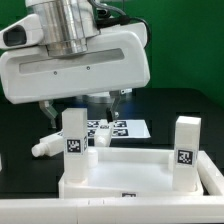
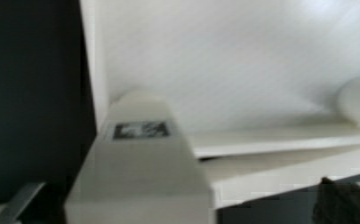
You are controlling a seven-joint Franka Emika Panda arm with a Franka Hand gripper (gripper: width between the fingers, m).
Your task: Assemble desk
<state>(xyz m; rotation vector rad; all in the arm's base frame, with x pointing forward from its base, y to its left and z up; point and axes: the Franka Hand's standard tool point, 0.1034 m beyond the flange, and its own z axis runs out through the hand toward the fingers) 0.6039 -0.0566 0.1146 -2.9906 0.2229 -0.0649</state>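
White tabletop (image 1: 125, 186), two upright tagged legs (image 1: 74, 135) (image 1: 186, 142)

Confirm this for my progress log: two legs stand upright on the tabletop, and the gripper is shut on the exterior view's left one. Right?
Not quite: the gripper is open, its fingers standing clear on either side of that leg, as the wrist view shows. It and the other leg do stand upright on the tabletop.

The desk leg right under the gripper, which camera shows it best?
The exterior view: the whole leg stands upright at the tabletop's corner, tag facing the camera, below the open gripper. The wrist view shows that leg from top to base, tag included, close up and blurred, in front of the tabletop.
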